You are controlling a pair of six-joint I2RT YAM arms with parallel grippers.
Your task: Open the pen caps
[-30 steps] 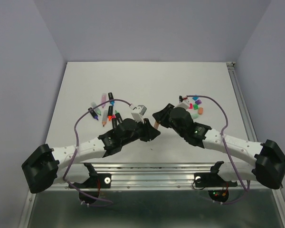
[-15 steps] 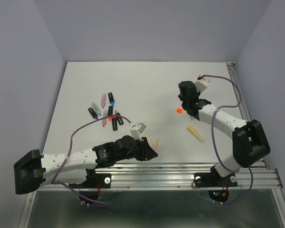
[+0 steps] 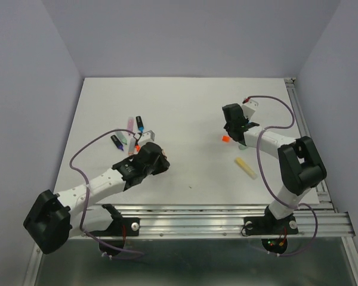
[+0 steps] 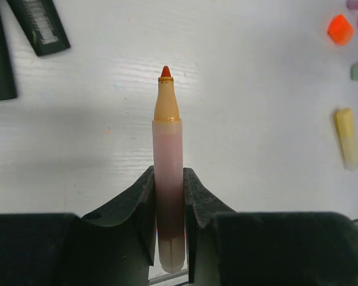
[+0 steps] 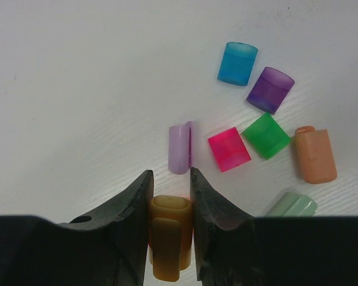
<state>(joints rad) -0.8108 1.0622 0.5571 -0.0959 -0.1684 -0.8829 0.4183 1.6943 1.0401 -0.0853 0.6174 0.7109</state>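
My left gripper (image 4: 168, 173) is shut on a peach-pink pen barrel (image 4: 167, 149) with its orange tip bare, held above the table; in the top view it (image 3: 160, 162) sits just right of the pen cluster (image 3: 131, 136). My right gripper (image 5: 170, 176) is shut on an amber-orange cap (image 5: 170, 238), and in the top view it (image 3: 231, 124) hovers over the cap pile. Below it lie loose caps: blue (image 5: 237, 62), purple (image 5: 270, 89), lilac (image 5: 180, 149), pink (image 5: 228, 149), green (image 5: 266, 135), peach (image 5: 315, 155) and pale green (image 5: 292, 204).
Black pen barrels (image 4: 39, 24) lie at the far left of the left wrist view. An orange cap (image 3: 225, 139), a pale green cap (image 3: 243, 149) and a yellow barrel (image 3: 246, 168) lie right of centre. A metal rail (image 3: 227, 214) runs along the near edge.
The two grippers were together at the middle, then parted. The left gripper carried the uncapped pen back left to the pen cluster. The right gripper took the cap to the cap pile.
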